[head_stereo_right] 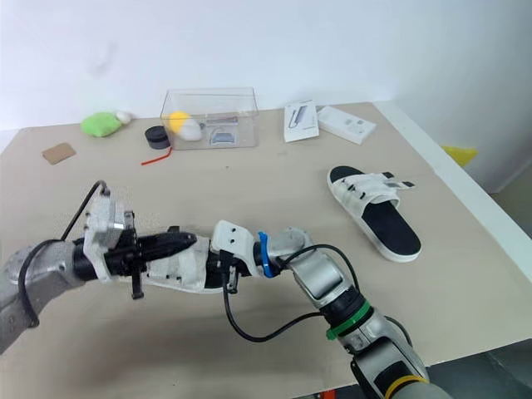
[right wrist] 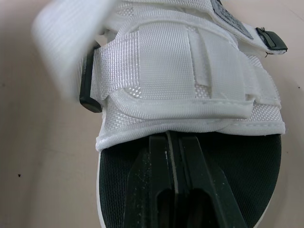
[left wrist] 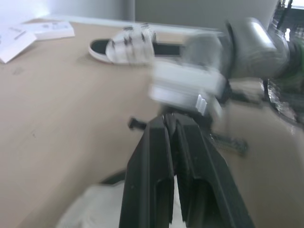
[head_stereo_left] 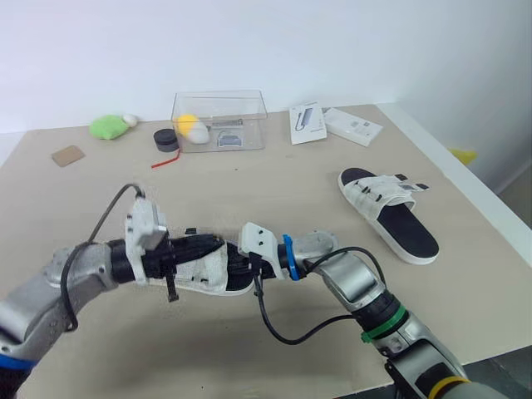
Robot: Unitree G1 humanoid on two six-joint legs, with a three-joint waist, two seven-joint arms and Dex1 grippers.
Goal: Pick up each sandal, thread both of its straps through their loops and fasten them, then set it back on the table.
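A white sandal with a black footbed (head_stereo_left: 208, 273) lies near the table's front, between my two arms. My left gripper (head_stereo_left: 218, 246) reaches over its white straps from the left with its fingers (left wrist: 159, 156) shut; nothing shows between them. From the right, my right gripper (right wrist: 174, 137) lies shut on the black footbed, tips against the lower edge of the woven strap band (right wrist: 190, 80). A loose white strap end (right wrist: 64, 45) and a black loop (right wrist: 88, 85) sit at the band's side. The second sandal (head_stereo_left: 386, 212) rests on the table to the right, with no gripper near it.
At the back stand a clear box (head_stereo_left: 220, 116) with small items, a black round object (head_stereo_left: 165, 140), a green thing (head_stereo_left: 108, 126) and a cardboard piece (head_stereo_left: 68, 155). A white card (head_stereo_left: 307, 123) and a flat white box (head_stereo_left: 353, 126) lie back right. The table's right edge (head_stereo_left: 474, 199) runs close to the second sandal.
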